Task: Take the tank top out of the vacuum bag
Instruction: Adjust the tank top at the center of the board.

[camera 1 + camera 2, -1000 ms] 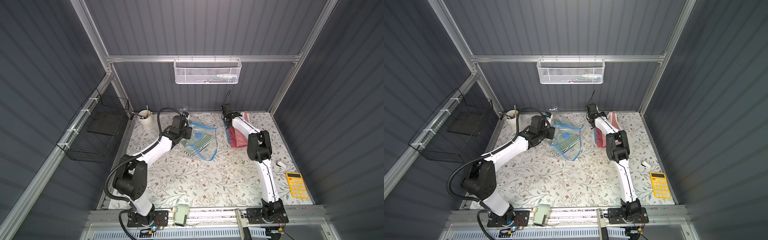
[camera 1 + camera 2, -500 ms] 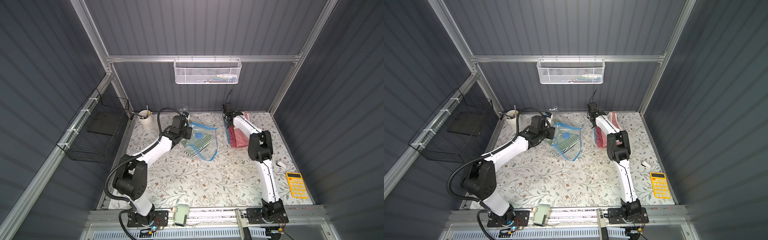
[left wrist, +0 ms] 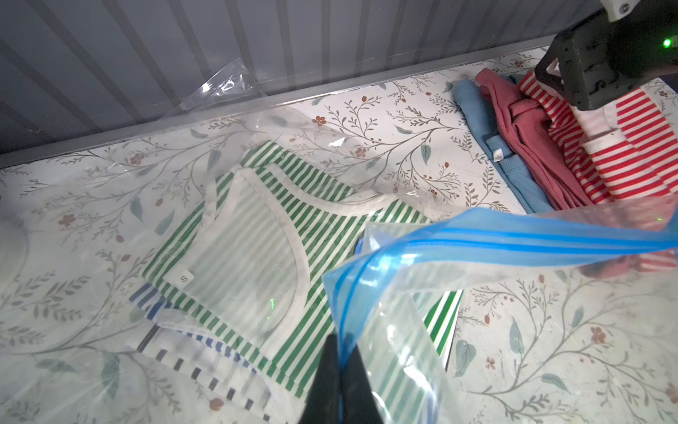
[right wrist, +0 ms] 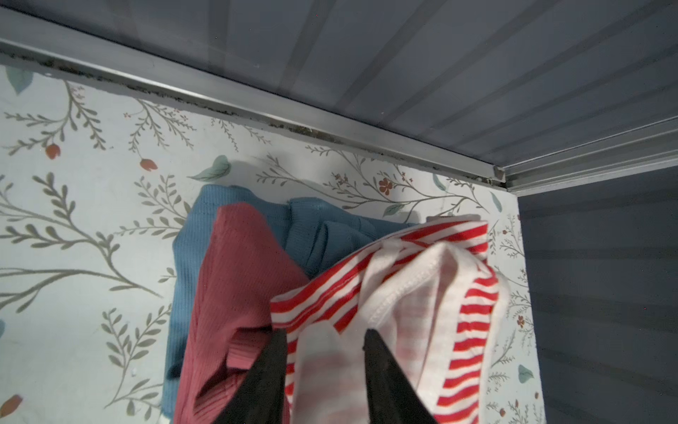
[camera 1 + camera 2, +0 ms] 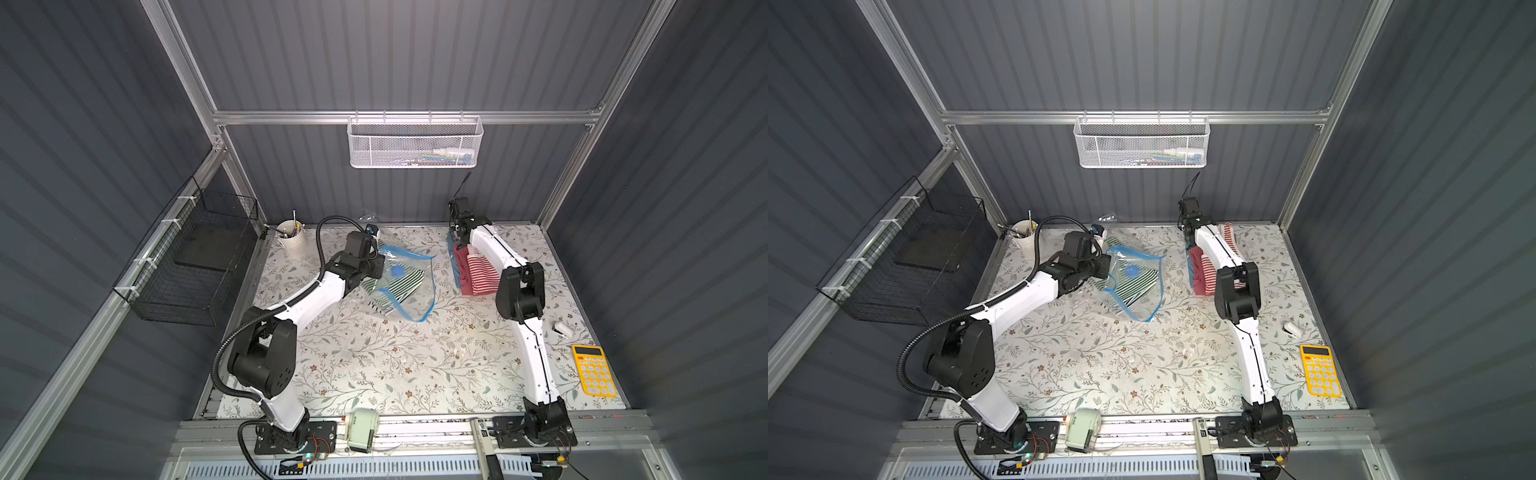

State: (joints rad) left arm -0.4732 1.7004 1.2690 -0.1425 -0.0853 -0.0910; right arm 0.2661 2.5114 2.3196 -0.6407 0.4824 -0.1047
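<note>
at the zip edge of the vacuum bag (image 3: 513, 243): left gripper (image 3: 342, 354) clamps the plastic, mouth lifted
well apart from the bag: red-striped tank top (image 4: 422, 286) on clothes pile (image 4: 238, 264), right gripper (image 4: 324, 339) with jaws parted over it
right gripper's exit: best to rise straight, snagging no cloth

On the bench (image 5: 374, 365), the bag (image 5: 419, 307) with tops (image 5: 401, 285) in it lies rear centre, a clothes pile (image 5: 480, 276) to its right, a cup (image 5: 291, 242) rear left, a calculator (image 5: 594, 371) front right.
</note>
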